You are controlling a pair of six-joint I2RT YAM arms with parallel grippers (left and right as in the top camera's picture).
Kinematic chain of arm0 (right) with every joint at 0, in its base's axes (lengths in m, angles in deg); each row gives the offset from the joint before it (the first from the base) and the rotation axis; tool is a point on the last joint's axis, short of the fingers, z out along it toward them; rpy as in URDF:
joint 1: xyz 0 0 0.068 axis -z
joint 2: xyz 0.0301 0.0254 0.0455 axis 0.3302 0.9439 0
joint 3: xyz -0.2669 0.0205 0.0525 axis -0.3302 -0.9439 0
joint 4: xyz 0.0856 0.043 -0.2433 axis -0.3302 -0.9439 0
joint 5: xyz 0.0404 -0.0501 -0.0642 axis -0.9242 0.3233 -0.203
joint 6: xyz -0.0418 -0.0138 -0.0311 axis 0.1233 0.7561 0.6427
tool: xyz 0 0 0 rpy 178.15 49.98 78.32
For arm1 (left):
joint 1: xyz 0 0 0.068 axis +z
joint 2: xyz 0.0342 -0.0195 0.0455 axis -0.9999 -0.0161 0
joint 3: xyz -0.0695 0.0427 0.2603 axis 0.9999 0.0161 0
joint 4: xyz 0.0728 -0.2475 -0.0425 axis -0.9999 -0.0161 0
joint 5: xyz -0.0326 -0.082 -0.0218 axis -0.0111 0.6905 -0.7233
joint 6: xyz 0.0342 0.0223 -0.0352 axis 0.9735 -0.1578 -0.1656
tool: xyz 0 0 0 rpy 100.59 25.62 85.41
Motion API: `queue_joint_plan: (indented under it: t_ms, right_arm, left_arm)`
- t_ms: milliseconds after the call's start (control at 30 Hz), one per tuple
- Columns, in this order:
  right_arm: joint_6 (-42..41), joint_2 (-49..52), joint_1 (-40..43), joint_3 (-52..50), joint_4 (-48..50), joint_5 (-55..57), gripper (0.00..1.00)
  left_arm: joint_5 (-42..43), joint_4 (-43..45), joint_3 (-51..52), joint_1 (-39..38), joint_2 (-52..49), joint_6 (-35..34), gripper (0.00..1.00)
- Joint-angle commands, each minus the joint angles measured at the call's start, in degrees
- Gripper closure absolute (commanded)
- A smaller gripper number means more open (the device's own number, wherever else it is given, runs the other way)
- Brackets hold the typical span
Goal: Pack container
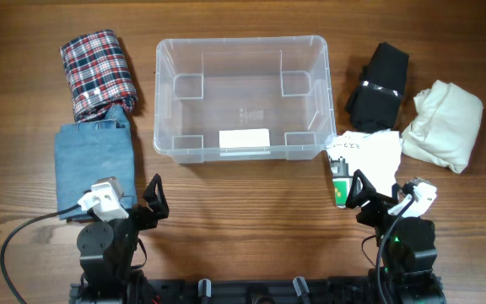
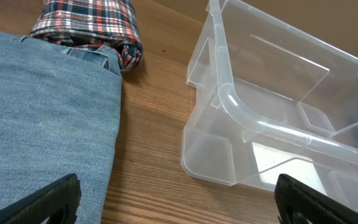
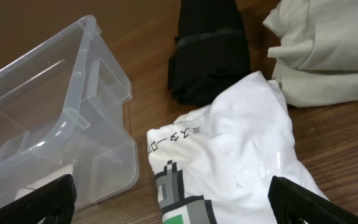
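The clear plastic container stands empty at the table's centre, its white label on the near wall; it also shows in the left wrist view and the right wrist view. Folded jeans and a plaid shirt lie left of it. A white printed T-shirt, a black garment and a cream garment lie right of it. My left gripper is open and empty near the jeans' edge. My right gripper is open above the white T-shirt.
Cables run from both grippers back along the arms. Bare wood shows between the container and the grippers.
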Motion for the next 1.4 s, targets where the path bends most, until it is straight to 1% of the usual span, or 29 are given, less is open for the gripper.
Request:
queue_joint_plan:
  t_ms: [0, 667, 733, 1000, 1200, 1267, 1367]
  right_arm:
    - [-0.46, -0.31, 0.28, -0.22, 0.17, -0.33, 0.0]
    - [-0.44, -0.31, 0.28, -0.22, 0.15, -0.33, 0.0]
    - [-0.44, -0.31, 0.28, -0.22, 0.15, -0.33, 0.0]
    - [-0.46, -0.31, 0.28, -0.22, 0.17, -0.33, 0.0]
    - [-0.46, -0.31, 0.28, -0.22, 0.17, -0.33, 0.0]
    - [-0.44, -0.31, 0.28, -0.22, 0.17, -0.33, 0.0]
    - [-0.44, -0.31, 0.28, -0.22, 0.17, -0.33, 0.0]
  left_arm:
    - [0.5, 0.33, 0.26, -0.31, 0.52, -0.13, 0.0]
    - [0.46, 0.33, 0.26, -0.33, 0.52, -0.07, 0.0]
    - [-1.14, 0.46, 0.26, -0.31, 0.52, 0.09, 0.0]
    - [-1.03, 0.63, 0.26, -0.31, 0.52, 0.09, 0.0]
    - [1.09, 0.31, 0.26, -0.33, 0.52, -0.17, 0.0]
    - [1.11, 0.2, 0.24, -0.33, -0.07, -2.95, 0.0]
    - [1.11, 0.2, -1.38, -0.33, -3.26, -3.39, 0.0]
